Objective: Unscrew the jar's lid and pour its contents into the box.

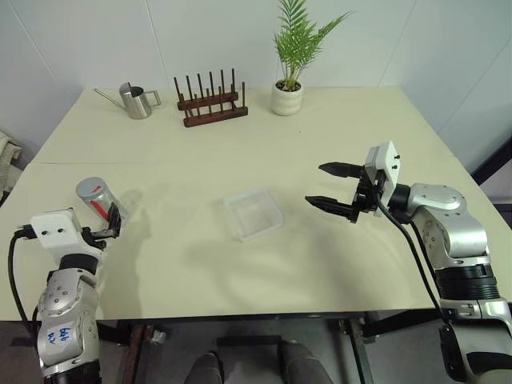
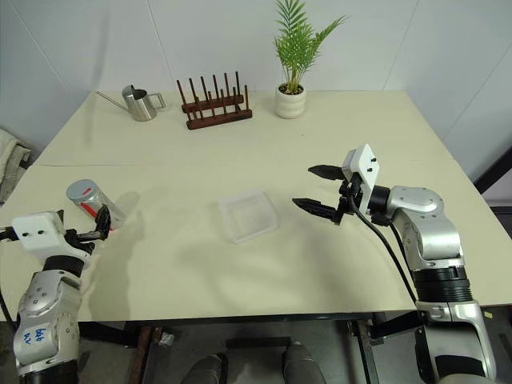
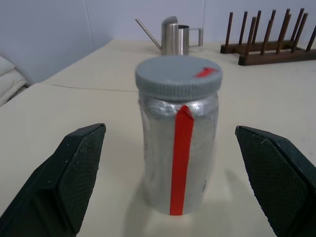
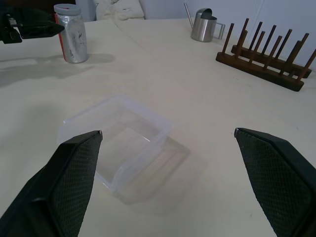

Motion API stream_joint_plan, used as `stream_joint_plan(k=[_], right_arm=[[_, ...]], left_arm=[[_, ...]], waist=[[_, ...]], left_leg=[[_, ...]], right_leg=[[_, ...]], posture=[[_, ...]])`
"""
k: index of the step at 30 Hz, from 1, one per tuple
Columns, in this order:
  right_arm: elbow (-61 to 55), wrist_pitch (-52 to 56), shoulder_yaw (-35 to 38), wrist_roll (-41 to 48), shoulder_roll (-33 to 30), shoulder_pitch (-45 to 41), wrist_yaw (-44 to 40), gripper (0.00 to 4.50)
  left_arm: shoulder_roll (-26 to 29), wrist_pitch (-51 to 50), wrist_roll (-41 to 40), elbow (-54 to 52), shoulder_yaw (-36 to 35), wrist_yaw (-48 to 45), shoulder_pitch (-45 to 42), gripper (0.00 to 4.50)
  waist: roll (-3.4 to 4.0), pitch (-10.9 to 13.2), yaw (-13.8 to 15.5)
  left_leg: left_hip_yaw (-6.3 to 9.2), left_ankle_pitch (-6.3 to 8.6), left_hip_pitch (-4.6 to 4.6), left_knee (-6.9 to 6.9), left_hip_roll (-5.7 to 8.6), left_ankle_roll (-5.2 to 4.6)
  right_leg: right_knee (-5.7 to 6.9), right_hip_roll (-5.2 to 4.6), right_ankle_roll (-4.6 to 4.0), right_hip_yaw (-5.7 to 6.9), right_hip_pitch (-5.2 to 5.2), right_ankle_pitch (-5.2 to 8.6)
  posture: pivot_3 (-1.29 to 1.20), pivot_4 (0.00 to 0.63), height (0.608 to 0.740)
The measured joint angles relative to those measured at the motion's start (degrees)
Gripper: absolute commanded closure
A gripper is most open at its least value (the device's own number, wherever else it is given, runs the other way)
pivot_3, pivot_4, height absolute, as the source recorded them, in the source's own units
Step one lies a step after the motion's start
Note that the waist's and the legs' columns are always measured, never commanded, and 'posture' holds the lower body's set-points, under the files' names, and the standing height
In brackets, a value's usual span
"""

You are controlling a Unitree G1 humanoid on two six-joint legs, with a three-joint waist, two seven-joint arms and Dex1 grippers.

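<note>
left wrist view puts the jar (image 3: 178, 148) directly ahead of your left gripper (image 3: 177, 182): jaws released, spread wide, one finger on each side of the jar and neither touching it. you see the jar standing upright on the table (image 1: 240, 160), near its left edge. the lid (image 3: 178, 77) is grey, seated on top, with a red mark; a red strip runs down the jar wall. your right gripper (image 1: 332, 186) hovers just right of the box (image 1: 253, 213), jaws released, holding nothing. the box sits at mid-table. farther back you have the watering can (image 1: 136, 100), the wooden rack (image 1: 212, 102) and the potted plant (image 1: 290, 56).
</note>
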State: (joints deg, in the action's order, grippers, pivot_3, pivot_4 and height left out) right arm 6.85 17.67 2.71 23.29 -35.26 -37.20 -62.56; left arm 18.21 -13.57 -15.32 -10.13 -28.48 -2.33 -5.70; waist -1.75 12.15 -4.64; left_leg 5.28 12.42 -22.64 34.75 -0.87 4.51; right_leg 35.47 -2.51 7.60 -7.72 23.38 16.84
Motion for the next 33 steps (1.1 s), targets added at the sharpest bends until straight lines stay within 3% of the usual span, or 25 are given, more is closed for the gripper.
stream_joint_plan(k=[19,21,31,33], right_arm=[[0.46,-0.29,0.00,-1.40,0.11,-0.03,0.93,0.00],[0.47,-0.30,0.00,-1.44,0.22,-0.03,0.98,0.00],[0.53,-0.29,0.00,-1.85,0.36,-0.07,2.11,0.00],[0.53,-0.29,0.00,-1.89,0.36,-0.07,2.17,0.00]], left_arm=[[2.63,8.23,0.29,14.17,0.36,-1.24,-7.66,0.01],[2.85,8.95,0.18,15.63,0.38,-1.63,-8.20,0.01],[2.99,10.63,-0.02,18.02,1.64,-3.79,-9.69,0.01],[2.99,10.74,-0.02,18.41,1.79,-4.06,-9.70,0.41]], waist=[[-0.01,0.00,-0.03],[-0.01,0.00,-0.02],[-0.01,0.01,0.03],[-0.01,0.00,0.02]], left_leg=[[0.00,0.01,-0.02,-0.08,-0.01,0.00],[0.00,0.01,-0.02,-0.11,-0.01,0.00],[0.01,0.01,-0.04,-0.22,-0.01,0.01],[0.01,0.01,-0.04,-0.25,-0.01,0.01]], right_leg=[[-0.03,0.00,0.17,0.00,0.04,-0.09],[-0.03,0.00,0.66,0.01,0.06,-0.35],[-0.08,0.00,0.76,0.02,0.10,-0.40],[-0.08,0.00,0.76,0.02,0.11,-0.40]], posture=[[0.00,0.150,0.740],[0.00,0.150,0.740],[0.00,0.150,0.740],[0.00,0.150,0.740]])
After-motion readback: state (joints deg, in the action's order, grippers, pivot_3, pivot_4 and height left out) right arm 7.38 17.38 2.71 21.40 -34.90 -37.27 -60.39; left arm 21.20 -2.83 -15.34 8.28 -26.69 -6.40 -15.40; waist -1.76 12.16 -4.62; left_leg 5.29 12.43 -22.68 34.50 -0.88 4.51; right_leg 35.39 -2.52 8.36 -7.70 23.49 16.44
